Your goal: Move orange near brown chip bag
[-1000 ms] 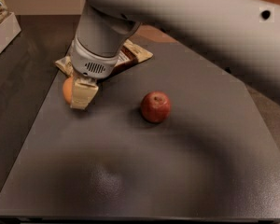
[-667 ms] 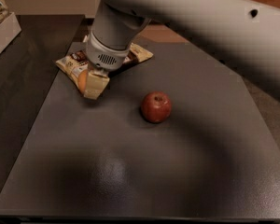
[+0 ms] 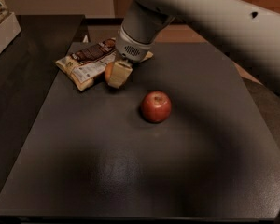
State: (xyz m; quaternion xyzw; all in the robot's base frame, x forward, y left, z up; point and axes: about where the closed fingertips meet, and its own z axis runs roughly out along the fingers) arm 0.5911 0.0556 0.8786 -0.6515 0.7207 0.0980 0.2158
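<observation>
The orange (image 3: pixel 108 72) shows as a small rounded patch behind a cream fingertip (image 3: pixel 118 75), low over the dark table (image 3: pixel 130 171). My gripper (image 3: pixel 115 73) hangs from the big grey arm (image 3: pixel 214 17) and is shut on the orange. The brown chip bag (image 3: pixel 86 62) lies flat at the back left of the table, dark brown in the middle with pale edges. The orange is right at the bag's front right edge; I cannot tell if they touch. The arm hides the bag's far right corner.
A red shiny apple (image 3: pixel 155 106) sits on the table to the right and in front of the gripper. A white box (image 3: pixel 1 29) stands on a darker surface at the far left. The table's front edge runs along the bottom.
My gripper has carried the orange to the right and a little back, from the bag's left front corner to its front right edge. The apple and the bag have stayed put.
</observation>
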